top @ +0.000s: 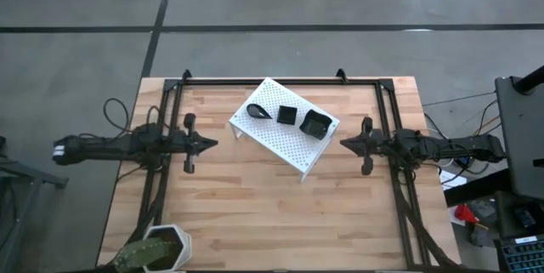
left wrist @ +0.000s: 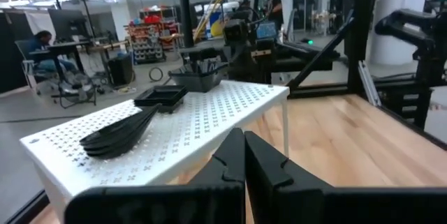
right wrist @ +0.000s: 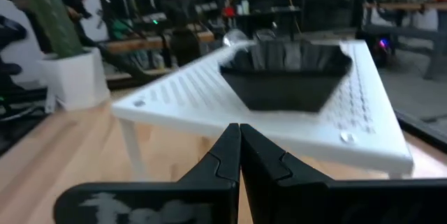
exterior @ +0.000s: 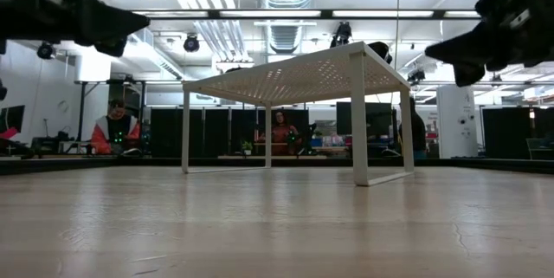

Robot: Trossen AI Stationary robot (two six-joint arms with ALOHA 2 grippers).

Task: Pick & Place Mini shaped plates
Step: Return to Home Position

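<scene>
Closest in, the left end effector (left wrist: 244, 140) has its fingers pressed together on nothing, and so does the right end effector (right wrist: 239, 130). On top of the white rack (top: 293, 150) sit three black stacks in a row: teardrop plates (top: 259, 111), flat square plates (top: 287, 116), then wavy-rimmed square plates (top: 315, 123). The rack stands mid-tabletop (top: 255, 213) between both arms, touching neither. A white pot (top: 166, 249) stands at the near corner on the left arm's side
</scene>
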